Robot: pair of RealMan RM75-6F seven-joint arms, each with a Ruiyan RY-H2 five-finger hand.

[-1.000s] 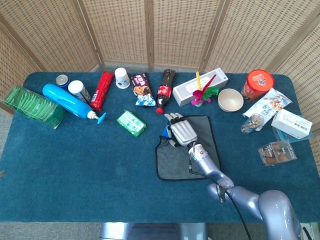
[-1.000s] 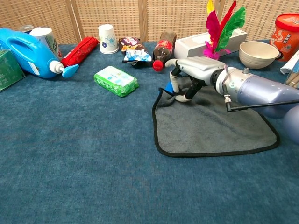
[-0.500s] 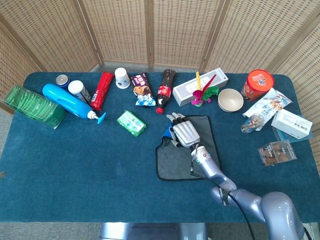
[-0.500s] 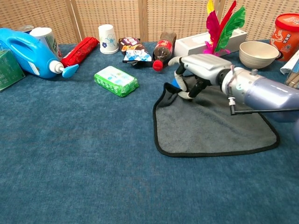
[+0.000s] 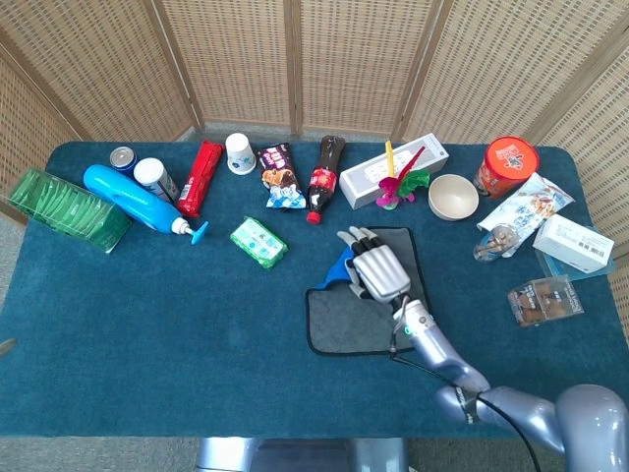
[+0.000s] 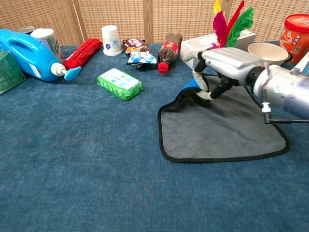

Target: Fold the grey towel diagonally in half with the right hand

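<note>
The grey towel (image 5: 346,320) (image 6: 219,130) with a black border lies on the blue table cloth, right of centre. My right hand (image 5: 378,270) (image 6: 223,65) pinches the towel's far left corner and holds it raised off the cloth, so the blue underside (image 5: 341,266) (image 6: 193,83) shows. The rest of the towel lies flat. My left hand is in neither view.
Behind the towel stand a cola bottle (image 5: 323,179), a white box (image 5: 391,173) with a feather shuttlecock (image 5: 396,187), and a bowl (image 5: 452,197). A green wipes pack (image 5: 258,242) lies left of it. Snack packets and boxes (image 5: 570,242) crowd the right edge; bottles and cans the left.
My right hand has lifted the towel's far left corner and carried it rightward and up, peeling that corner off the cloth.
</note>
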